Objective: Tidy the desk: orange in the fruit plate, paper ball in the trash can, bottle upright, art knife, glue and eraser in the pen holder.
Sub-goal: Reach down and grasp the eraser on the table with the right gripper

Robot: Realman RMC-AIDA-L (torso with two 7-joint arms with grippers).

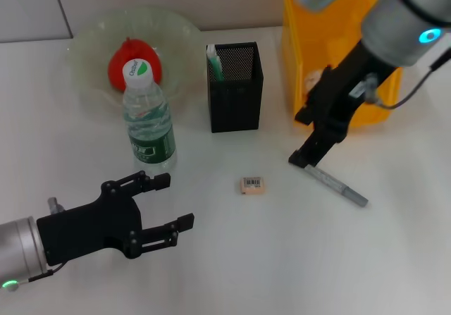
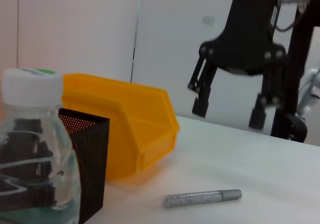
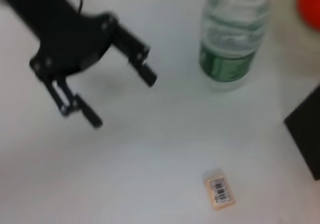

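A white surface (image 1: 232,258) carries several items. At the far left sits a clear fruit plate (image 1: 176,40). Just in front of it a water bottle (image 1: 149,118) stands upright with its white cap on. A black mesh pen holder (image 1: 235,87) stands at the far middle, and a yellow bin (image 1: 296,68) sits at the far right. Nearer the middle, a small eraser (image 1: 252,185) lies flat. To its right, apart from it, a grey art knife (image 1: 338,186) lies at an angle.
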